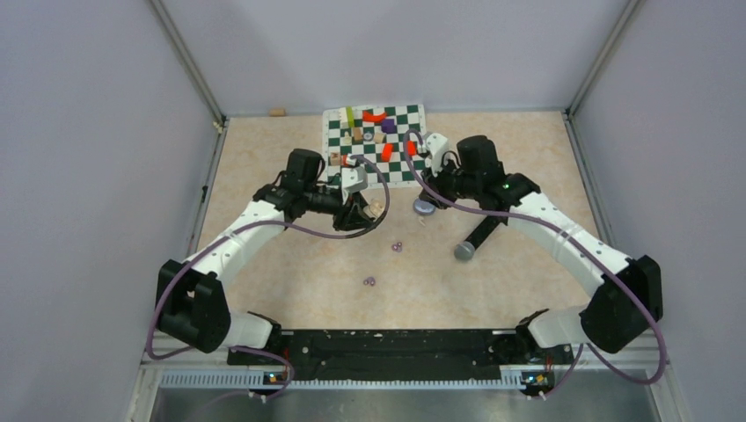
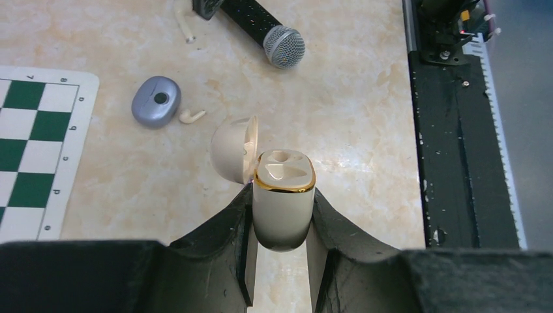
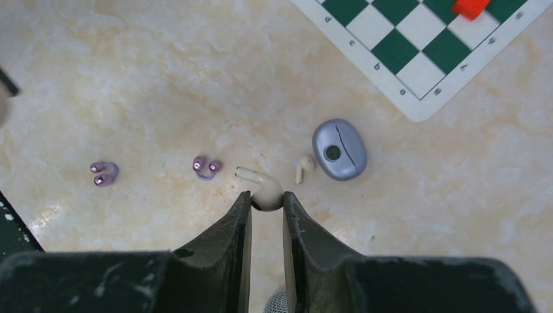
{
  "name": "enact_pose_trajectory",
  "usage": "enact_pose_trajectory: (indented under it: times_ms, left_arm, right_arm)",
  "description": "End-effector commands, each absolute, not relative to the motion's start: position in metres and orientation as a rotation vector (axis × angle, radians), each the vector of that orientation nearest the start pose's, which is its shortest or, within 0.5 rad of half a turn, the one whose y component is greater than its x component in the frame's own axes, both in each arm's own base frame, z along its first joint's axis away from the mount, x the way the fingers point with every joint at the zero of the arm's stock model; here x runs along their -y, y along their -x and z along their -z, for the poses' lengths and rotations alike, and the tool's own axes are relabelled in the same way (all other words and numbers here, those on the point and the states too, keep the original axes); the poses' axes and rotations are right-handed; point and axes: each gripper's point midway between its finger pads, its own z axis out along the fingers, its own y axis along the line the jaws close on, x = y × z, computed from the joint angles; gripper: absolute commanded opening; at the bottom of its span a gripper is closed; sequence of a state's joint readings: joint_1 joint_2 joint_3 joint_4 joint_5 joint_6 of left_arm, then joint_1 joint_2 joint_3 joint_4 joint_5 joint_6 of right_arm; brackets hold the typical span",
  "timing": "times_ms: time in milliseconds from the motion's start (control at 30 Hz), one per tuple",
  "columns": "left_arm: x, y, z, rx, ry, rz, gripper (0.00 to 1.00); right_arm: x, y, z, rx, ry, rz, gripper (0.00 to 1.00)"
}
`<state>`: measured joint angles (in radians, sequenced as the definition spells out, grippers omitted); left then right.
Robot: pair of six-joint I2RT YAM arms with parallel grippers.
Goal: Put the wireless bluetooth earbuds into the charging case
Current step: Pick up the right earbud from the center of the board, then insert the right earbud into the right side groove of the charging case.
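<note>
Both grippers are loaded. The right gripper (image 3: 266,201) is clenched on the bulb of a small cream stemmed earbud (image 3: 263,189), held at the very tips of its jaws. The stem juts out ahead, slanted across the jaw line rather than along it. The bud is clear of the marbled beige counter (image 3: 163,78).

The left gripper (image 2: 282,195) grasps the glossy cream charging case with a gold rim (image 2: 282,222) by its flanks. The case's long axis runs along the fingers, its lid (image 2: 231,150) is swung open, and two empty wells face outward past the fingertips.

Seen from above, the two grippers stand near each other, tips roughly facing, with the case on the robot's left of the held bud. The right arm is therefore the one to bring the bud in. I judge it needs a short carry across and a turn of the wrist, so that the stem lines up with a well.

A second cream earbud (image 3: 303,166) lies just beside a closed grey-blue pebble-shaped case (image 3: 339,149). Two purple C-shaped earbuds (image 3: 207,167) lie apart from each other, toward the arm bases. A black microphone with a silver mesh head (image 2: 261,29) and a green-and-white chessboard mat (image 3: 417,59) lie further out.

No brand shows on either case. The mat's border marks are too small to read surely.
</note>
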<state>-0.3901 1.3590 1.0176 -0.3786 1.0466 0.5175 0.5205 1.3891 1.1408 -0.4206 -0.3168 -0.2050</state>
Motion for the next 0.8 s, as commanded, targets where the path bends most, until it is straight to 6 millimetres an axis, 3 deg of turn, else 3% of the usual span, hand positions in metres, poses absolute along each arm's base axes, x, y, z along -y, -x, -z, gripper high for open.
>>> enact_pose_trajectory:
  times_ms: [0,133,233,433,767]
  left_arm:
    - [0.26,-0.267,-0.214,-1.506,-1.416,0.999,0.0]
    - [0.265,-0.268,-0.213,-1.504,-1.444,0.996,0.0]
    - [0.273,-0.264,-0.211,-1.468,-1.433,0.976,0.0]
    - [0.285,-0.255,-0.214,-1.463,-1.427,1.009,0.0]
    - [0.288,-0.255,-0.214,-1.493,-1.408,1.013,0.0]
  right_arm:
    - [-0.247,-0.311,-0.256,-1.826,0.998,-0.467,0.15]
    - [-0.257,-0.3,-0.275,-1.777,0.984,-0.522,0.15]
    - [-0.267,-0.29,-0.278,-1.777,0.965,-0.607,0.15]
    - [-0.279,-0.268,-0.277,-1.779,0.977,-0.728,0.15]
    - [-0.278,-0.25,-0.27,-1.773,1.016,-0.729,0.14]
